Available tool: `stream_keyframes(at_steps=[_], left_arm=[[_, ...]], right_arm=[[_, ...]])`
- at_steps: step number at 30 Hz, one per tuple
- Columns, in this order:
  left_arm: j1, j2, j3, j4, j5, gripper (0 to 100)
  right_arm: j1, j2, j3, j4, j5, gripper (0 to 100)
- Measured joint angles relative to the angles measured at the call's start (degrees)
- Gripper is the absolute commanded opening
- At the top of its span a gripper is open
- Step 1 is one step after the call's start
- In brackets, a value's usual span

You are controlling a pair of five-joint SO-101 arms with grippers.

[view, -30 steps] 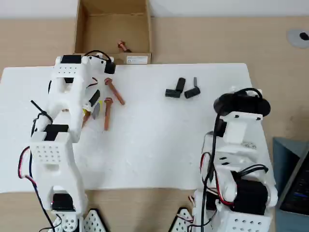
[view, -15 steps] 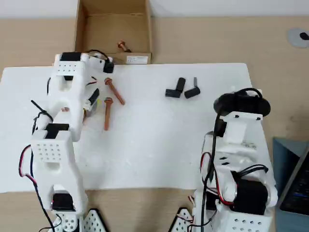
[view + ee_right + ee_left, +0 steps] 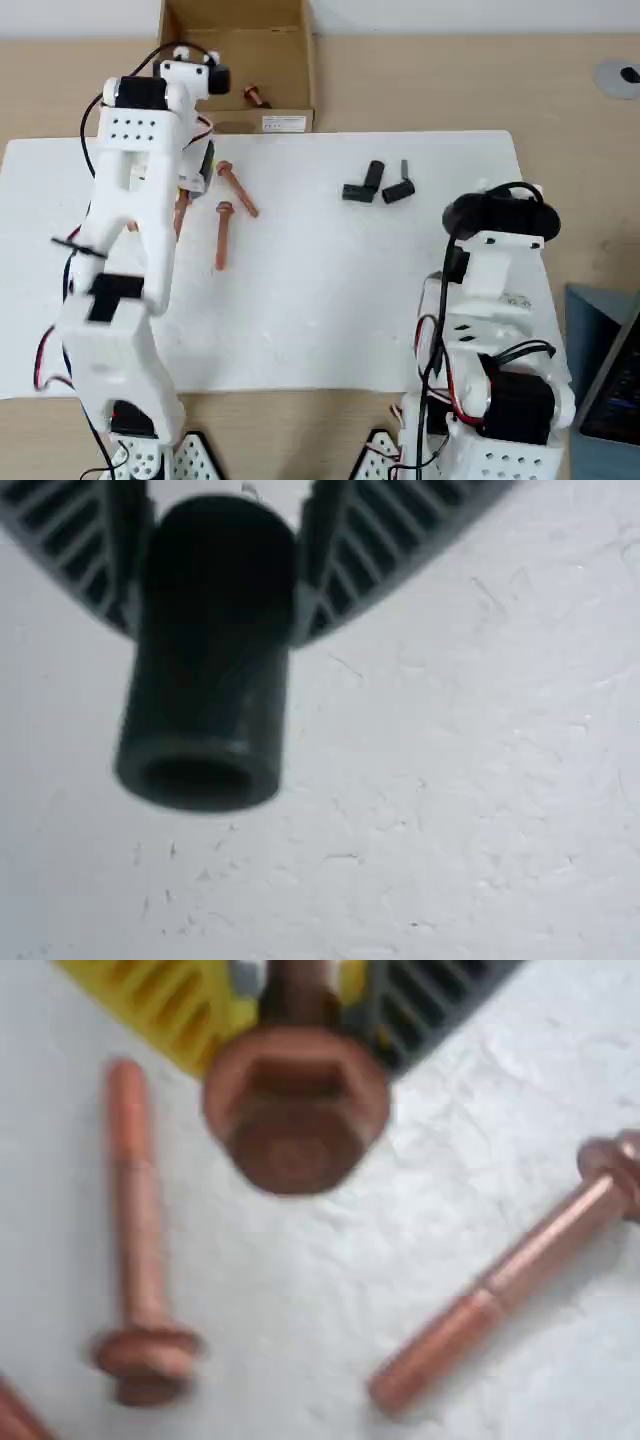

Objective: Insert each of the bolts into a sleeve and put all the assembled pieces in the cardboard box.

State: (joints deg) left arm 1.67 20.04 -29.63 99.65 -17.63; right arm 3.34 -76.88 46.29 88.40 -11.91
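My left gripper (image 3: 300, 980) is shut on a copper bolt (image 3: 295, 1110), held above the white mat with its hex head pointing away from the fingers. In the high view that gripper (image 3: 196, 175) hangs near the mat's far left, just in front of the cardboard box (image 3: 170, 60). Two loose bolts (image 3: 237, 188) (image 3: 221, 235) lie beside it. One assembled piece (image 3: 255, 96) rests in the box. My right gripper (image 3: 225, 520) is shut on a black sleeve (image 3: 205, 680) close over the mat. Three more black sleeves (image 3: 365, 183) (image 3: 398, 188) lie at the mat's far middle.
The white mat (image 3: 320, 300) covers most of the table. The right arm (image 3: 495, 215) stands at the mat's right side. A laptop corner (image 3: 610, 370) sits at the right edge, and a grey disc (image 3: 620, 78) at the far right.
My left arm has risen and swung toward the box, carrying the bolt with it. The right arm and the loose parts have stayed put.
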Motion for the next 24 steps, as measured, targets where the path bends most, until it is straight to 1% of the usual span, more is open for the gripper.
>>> stream_keyframes(at_steps=[5,9,14,21,24], left_arm=[[4.13,-16.00,12.22,0.18,0.00,0],[4.92,-29.01,19.43,-0.53,2.73,0],[4.92,-42.55,31.21,-8.26,6.51,0],[4.92,-61.54,55.38,-22.95,12.13,0],[4.92,-69.80,64.62,-29.54,15.12,0]], right_arm=[[-1.14,0.00,0.00,0.00,0.00,0.9],[-1.14,0.00,0.00,0.00,0.00,0.9],[-1.14,0.00,0.00,-0.70,0.00,0.9],[-1.23,-0.18,6.59,-10.11,0.00,0.9],[-3.60,-0.18,8.97,-13.10,0.00,0.9]])
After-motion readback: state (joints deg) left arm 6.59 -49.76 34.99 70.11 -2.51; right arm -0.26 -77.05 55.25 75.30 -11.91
